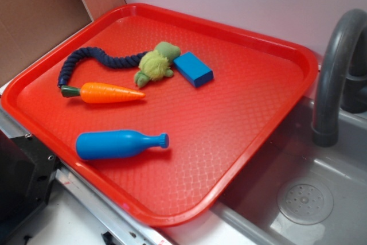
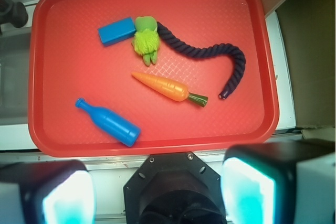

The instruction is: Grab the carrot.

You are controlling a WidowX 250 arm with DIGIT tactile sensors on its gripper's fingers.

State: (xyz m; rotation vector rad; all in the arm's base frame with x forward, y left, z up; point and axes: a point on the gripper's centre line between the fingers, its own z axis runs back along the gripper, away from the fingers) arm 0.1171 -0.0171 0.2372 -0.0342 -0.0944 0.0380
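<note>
- The pincer [image 2: 157, 195] shows only in the wrist view, its two pale blue fingers [image 2: 247, 195] spread wide apart with nothing between them, hanging outside the near rim of the one red tray [image 2: 47, 145].
- One carrot [image 2: 167, 87] lies flat near the tray's middle, tip towards the sink side, green stub close to the free end of the rope.
- One blue bottle [image 2: 109, 123] lies just beside the near rim, apart from the carrot.
- One green plush toy [image 2: 145, 40] with one navy rope [image 2: 210, 53] touches one blue block [image 2: 116, 30].
- Bare tray surrounds the carrot; the sink-side half is free.
- One grey sink [image 1: 321, 199] and faucet [image 1: 335, 67] are cut off by the picture edge.
- The fingers are blurred and cropped.
</note>
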